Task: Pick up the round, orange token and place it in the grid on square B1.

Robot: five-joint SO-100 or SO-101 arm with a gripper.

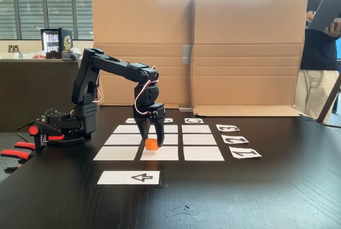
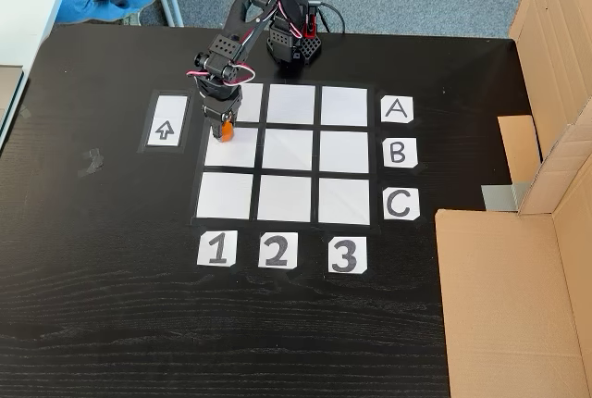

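Token held just over square B1, ready to be let go.

In a fixed view from the table's front, the arrow strip (image 1: 128, 177) lies nearest, at six o'clock of the grid (image 1: 198, 139); just beyond, the gripper (image 1: 151, 142) points straight down, its fingers pinching the orange token (image 1: 152, 144) at the far edge of the near-row middle cell. The step in hand looks like the placing: the next move calls for a short descent, then spreading the fingers and lifting clear. In the fixed view from above, the token (image 2: 226, 127) sits over square B1 (image 2: 232, 148), at nine o'clock of the B card (image 2: 398, 152), which confirms row and column; height above the paper reads better from the front.
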